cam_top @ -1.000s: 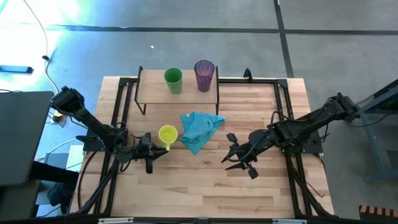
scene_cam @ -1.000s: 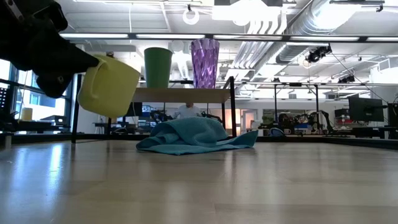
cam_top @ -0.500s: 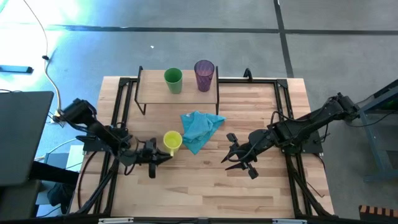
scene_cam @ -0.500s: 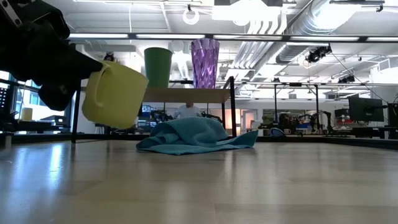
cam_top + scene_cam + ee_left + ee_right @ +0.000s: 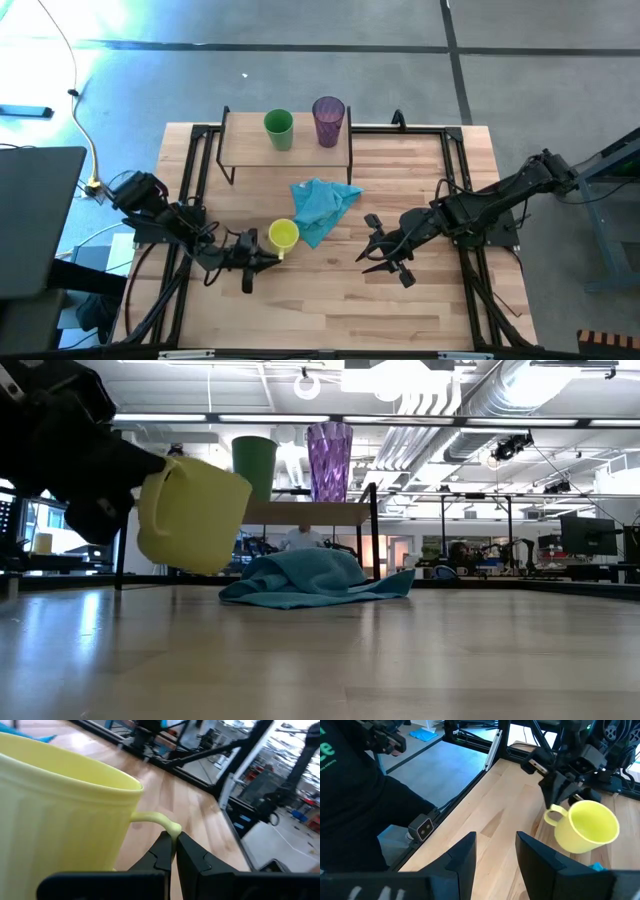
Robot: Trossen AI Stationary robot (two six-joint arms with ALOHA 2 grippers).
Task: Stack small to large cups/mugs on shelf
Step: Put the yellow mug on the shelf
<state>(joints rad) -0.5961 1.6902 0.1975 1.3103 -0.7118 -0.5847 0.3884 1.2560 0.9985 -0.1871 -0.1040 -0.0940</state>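
Your wooden table (image 5: 330,290) now has the yellow mug (image 5: 283,236) hanging clear above it near its middle, moved forward and right from beside the blue cloth (image 5: 322,207), so you are carrying it away from the shelf (image 5: 250,150) rather than toward it. Your left gripper (image 5: 172,837) stays clamped on the mug's handle, while your right gripper (image 5: 382,254) waits with jaws apart over the table's right half. On the shelf, the green cup (image 5: 279,129) and purple tumbler (image 5: 328,120) stand side by side, both apparently empty, as is the mug.
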